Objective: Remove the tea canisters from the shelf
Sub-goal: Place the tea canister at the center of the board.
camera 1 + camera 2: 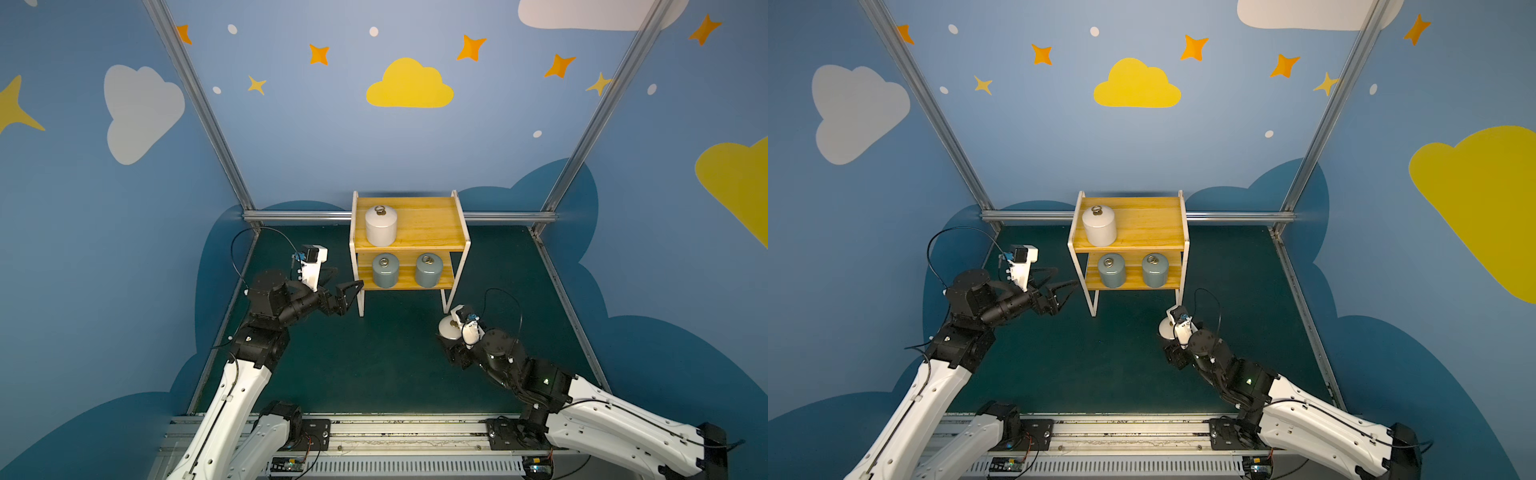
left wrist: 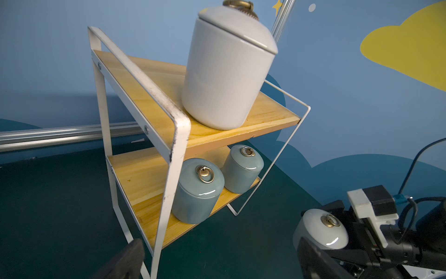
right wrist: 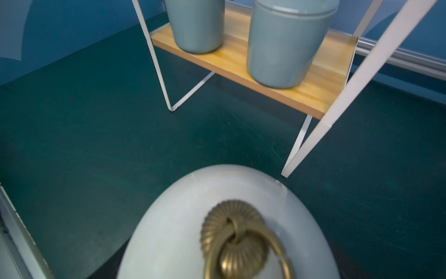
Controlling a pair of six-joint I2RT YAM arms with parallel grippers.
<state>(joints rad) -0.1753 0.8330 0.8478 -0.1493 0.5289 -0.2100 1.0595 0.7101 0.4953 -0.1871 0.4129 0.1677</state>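
The shelf [image 1: 428, 226] stands at the back middle of the green mat. A white tea canister [image 1: 381, 226] stands on the left of its top board. Two grey-blue tea canisters [image 1: 385, 271] [image 1: 429, 270] stand side by side on the lower board. My right gripper [image 1: 451, 341] is shut on another white tea canister [image 1: 450, 327], low over the mat in front of the shelf's right front leg. Its lid and brass ring [image 3: 239, 241] fill the bottom middle of the right wrist view. My left gripper [image 1: 341, 286] is open and empty beside the shelf's left front leg [image 2: 169, 193].
Blue walls with aluminium posts and a back rail [image 1: 299, 215] enclose the green mat [image 1: 374, 365]. Both arm bases sit on a metal rail [image 1: 407, 430] along the front edge. A black cable loops over each wrist.
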